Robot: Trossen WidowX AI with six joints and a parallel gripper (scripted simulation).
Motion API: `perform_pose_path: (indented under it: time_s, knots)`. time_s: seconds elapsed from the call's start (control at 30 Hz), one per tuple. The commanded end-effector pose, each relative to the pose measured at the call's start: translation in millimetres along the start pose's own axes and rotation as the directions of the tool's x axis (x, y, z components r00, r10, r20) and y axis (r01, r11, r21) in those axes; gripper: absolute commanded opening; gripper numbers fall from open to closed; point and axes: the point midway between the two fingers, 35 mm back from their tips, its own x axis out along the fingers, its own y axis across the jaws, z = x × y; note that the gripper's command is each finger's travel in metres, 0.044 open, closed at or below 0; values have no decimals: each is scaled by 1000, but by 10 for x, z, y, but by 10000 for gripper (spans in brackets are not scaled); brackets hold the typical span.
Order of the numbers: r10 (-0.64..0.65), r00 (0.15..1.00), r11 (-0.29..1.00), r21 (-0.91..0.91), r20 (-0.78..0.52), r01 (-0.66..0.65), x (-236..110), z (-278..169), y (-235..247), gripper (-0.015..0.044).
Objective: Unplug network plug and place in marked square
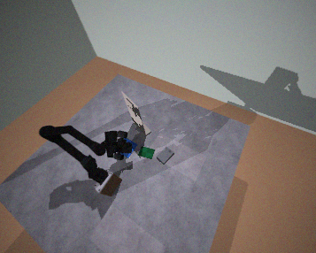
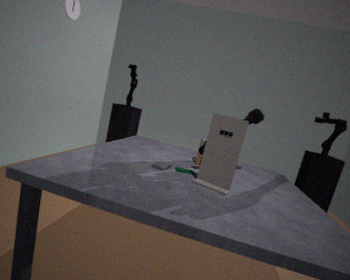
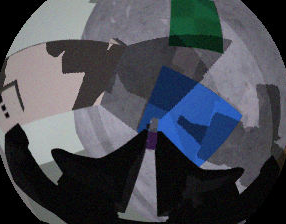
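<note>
My gripper [image 1: 123, 149] [image 3: 151, 133] is shut on the network plug [image 1: 130, 145] [image 3: 194, 119], which is clear of the panel. It holds the plug low over the table, at the blue marked square [image 1: 146, 153] [image 2: 185, 170] [image 3: 195, 24]. The upright cream panel [image 1: 134, 112] [image 2: 223, 153] [image 3: 34, 86] stands to the gripper's left in the wrist view. Dark socket openings [image 2: 226, 132] show on the panel in the exterior view. In that view the panel hides the gripper and the plug; only part of the arm [image 2: 254, 116] shows above it.
A small grey block [image 1: 165, 155] [image 2: 161, 166] lies flat just beyond the green block. The arm's base [image 1: 110, 184] sits on the grey table [image 1: 175, 208] [image 2: 111, 196] behind the panel. Dark stands with other arms [image 2: 123, 119] [image 2: 322, 176] are behind the table.
</note>
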Motion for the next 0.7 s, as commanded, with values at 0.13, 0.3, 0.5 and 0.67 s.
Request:
perform_pose_path:
  time_s: [0.13, 0.3, 0.5, 0.67]
  knots:
    - [-6, 1000, 1000, 11, 4, 6, 36, 2, -60, 0]
    - [-6, 1000, 1000, 11, 3, 6, 58, 0, -78, 0]
    - [-6, 1000, 1000, 11, 3, 6, 83, -4, -99, 0]
    - [-5, 1000, 1000, 12, 2, 5, 104, -9, -117, 0]
